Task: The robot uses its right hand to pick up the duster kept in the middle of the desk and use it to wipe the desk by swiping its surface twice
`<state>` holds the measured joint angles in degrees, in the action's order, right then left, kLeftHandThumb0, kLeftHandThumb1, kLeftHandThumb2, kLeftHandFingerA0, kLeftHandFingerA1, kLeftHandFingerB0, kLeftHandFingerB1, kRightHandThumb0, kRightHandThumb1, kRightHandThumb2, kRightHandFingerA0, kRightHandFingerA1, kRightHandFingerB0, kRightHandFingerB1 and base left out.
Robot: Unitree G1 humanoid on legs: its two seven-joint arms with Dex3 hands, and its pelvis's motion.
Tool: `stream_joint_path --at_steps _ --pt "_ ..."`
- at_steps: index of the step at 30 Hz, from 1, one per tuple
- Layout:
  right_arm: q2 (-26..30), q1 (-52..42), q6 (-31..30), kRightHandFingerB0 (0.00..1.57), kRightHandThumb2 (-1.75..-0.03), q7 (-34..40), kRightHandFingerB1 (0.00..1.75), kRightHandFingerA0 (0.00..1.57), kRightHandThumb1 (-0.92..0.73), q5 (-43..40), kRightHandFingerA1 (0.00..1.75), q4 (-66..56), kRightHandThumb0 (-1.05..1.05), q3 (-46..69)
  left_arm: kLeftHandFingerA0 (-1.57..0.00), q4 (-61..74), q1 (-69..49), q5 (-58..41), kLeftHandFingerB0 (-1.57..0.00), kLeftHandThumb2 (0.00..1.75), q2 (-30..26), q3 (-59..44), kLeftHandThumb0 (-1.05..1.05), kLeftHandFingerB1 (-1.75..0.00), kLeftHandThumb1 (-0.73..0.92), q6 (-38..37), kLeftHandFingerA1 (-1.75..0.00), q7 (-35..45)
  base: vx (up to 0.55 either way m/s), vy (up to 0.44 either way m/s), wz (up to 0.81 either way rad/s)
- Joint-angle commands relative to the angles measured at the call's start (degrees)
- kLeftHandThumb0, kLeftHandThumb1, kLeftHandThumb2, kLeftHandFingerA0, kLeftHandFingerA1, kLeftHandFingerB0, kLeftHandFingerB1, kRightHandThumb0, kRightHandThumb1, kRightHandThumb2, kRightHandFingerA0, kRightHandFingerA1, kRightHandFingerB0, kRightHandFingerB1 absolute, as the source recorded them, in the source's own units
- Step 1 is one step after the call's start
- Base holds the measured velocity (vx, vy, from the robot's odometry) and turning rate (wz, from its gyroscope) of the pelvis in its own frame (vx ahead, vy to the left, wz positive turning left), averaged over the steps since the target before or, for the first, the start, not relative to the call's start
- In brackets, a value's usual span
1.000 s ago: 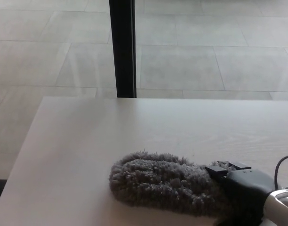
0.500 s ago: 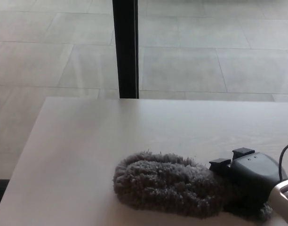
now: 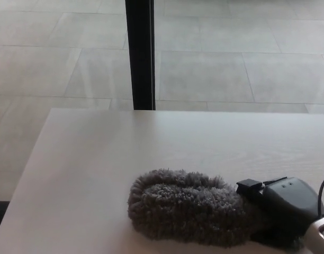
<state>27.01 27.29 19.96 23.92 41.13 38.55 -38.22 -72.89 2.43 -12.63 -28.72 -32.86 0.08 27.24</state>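
One moment on, your right hand (image 3: 282, 209), closed on the duster (image 3: 188, 206), has barely shifted it along the desk (image 3: 98, 169), so the swipe looks not yet begun.

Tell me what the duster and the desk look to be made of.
Duster: grey, shaggy pile, probably microfibre or chenille, going by its matte, tufted surface. Desk: pale, smooth top with faint grain lines, likely wood-look laminate or veneer; which one cannot be told.

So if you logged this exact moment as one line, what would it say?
stage: grasping | right robot hand: shut on duster | duster: flat on desk, near front edge | left robot hand: not in view
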Motion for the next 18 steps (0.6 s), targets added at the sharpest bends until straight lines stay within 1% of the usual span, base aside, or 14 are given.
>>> stream_joint_path --at_steps 1,2,3,4,5,8,9,10,11,12,13,14,16,18 --pt "-2.75 -6.06 5.42 0.80 -1.01 23.53 1.10 1.11 -0.58 11.04 1.32 7.74 -0.37 -6.03 -0.35 0.06 0.62 -1.28 -0.37 0.66 -1.51 0.03 -0.58 -0.42 0.84 -1.55 -0.58 -0.16 0.00 0.000 0.00" --pt "-2.54 -5.79 5.20 0.80 -1.01 23.27 1.10 1.11 -0.58 11.70 1.32 7.76 -0.37 -6.74 -0.35 0.09 0.71 -1.37 -0.37 0.66 -1.50 -0.04 -0.58 -0.42 0.84 -1.40 -0.58 -0.13 0.00 0.000 0.00" --pt "-2.39 -5.34 4.38 0.63 -0.70 23.76 1.44 0.82 -0.71 13.06 1.75 7.39 -0.30 -7.82 -0.36 -0.01 0.85 -1.45 -0.39 0.66 -1.47 -0.18 -0.58 -0.41 0.84 -1.22 -0.57 -0.70 0.00 0.000 0.00" --pt "-2.12 -4.56 3.33 0.69 -0.63 24.83 1.21 0.86 -0.66 14.95 1.75 7.11 -0.32 -9.14 -0.36 -0.01 0.90 -1.53 -0.39 0.65 -1.48 -0.26 -0.58 -0.41 0.83 -1.32 -0.58 -0.60 0.00 0.000 0.00" --pt "-1.76 -3.79 3.48 0.78 -0.88 24.57 0.89 1.16 -0.41 15.81 1.35 6.71 -0.41 -10.02 -0.35 0.15 0.91 -1.51 -0.38 0.66 -1.56 -0.22 -0.59 -0.42 0.84 -1.63 -0.59 -0.24 0.00 0.000 0.00" --pt "-1.23 -2.93 3.20 0.77 -0.89 23.67 0.93 1.16 -0.43 16.38 1.35 6.26 -0.40 -11.32 -0.33 0.31 1.17 -1.22 -0.38 0.66 -1.80 0.08 -0.59 -0.41 0.84 -1.46 -0.57 -0.43 0.00 0.000 0.00" --pt "-0.82 -0.78 4.06 0.80 -0.63 23.40 0.97 0.90 -0.64 18.26 1.73 6.90 -0.33 -13.36 -0.33 0.14 1.29 -1.33 -0.38 0.66 -1.83 -0.04 -0.59 -0.42 0.85 -1.35 -0.58 -0.35 0.00 0.000 0.00" --pt "0.06 1.19 4.15 0.80 -0.67 21.06 0.81 0.98 -0.66 20.25 1.71 6.55 -0.37 -15.34 -0.33 0.00 1.29 -1.53 -0.38 0.66 -1.81 -0.27 -0.60 -0.42 0.83 -1.36 -0.57 -0.22 0.00 0.000 0.00" --pt "0.54 2.63 4.54 0.80 -0.94 21.06 0.82 1.29 -0.45 21.43 1.38 6.85 -0.39 -16.66 -0.33 -0.02 1.27 -1.50 -0.39 0.64 -1.85 -0.24 -0.60 -0.42 0.82 -1.38 -0.58 -0.10 0.00 0.000 0.00" --pt "1.05 3.58 4.08 0.83 -0.70 19.96 0.79 1.04 -0.63 22.28 1.66 6.51 -0.37 -17.51 -0.32 0.01 1.24 -1.17 -0.39 0.64 -1.98 0.07 -0.59 -0.41 0.83 -1.59 -0.57 -0.01 0.00 0.000 0.00" --pt "1.26 4.35 3.64 0.89 -0.67 20.25 0.75 1.07 -0.58 22.88 1.61 6.75 -0.35 -18.14 -0.34 0.07 1.37 -0.89 -0.40 0.66 -2.07 0.32 -0.58 -0.40 0.83 -1.55 -0.56 -0.37 0.00 0.000 0.00" --pt "1.27 4.99 3.29 0.89 -0.67 21.45 0.75 1.07 -0.58 23.26 1.61 7.38 -0.35 -18.68 -0.34 0.14 1.59 -0.69 -0.40 0.66 -2.13 0.49 -0.58 -0.40 0.83 -1.34 -0.56 -0.96 0.00 0.000 0.00" --pt "1.85 6.89 4.73 0.93 -0.71 22.28 0.86 1.01 -0.53 22.42 1.61 8.96 -0.29 -18.93 -0.33 0.27 1.64 -0.65 -0.37 0.65 -2.12 0.57 -0.57 -0.40 0.83 -1.81 -0.56 -0.60 0.00 0.000 0.00" --pt "2.42 9.89 3.69 0.96 -0.78 23.52 0.93 1.01 -0.51 24.16 1.59 10.89 -0.28 -20.56 -0.33 0.64 1.53 -0.55 -0.38 0.65 -2.27 0.76 -0.58 -0.41 0.85 -1.99 -0.59 -0.24 0.00 0.000 0.00"
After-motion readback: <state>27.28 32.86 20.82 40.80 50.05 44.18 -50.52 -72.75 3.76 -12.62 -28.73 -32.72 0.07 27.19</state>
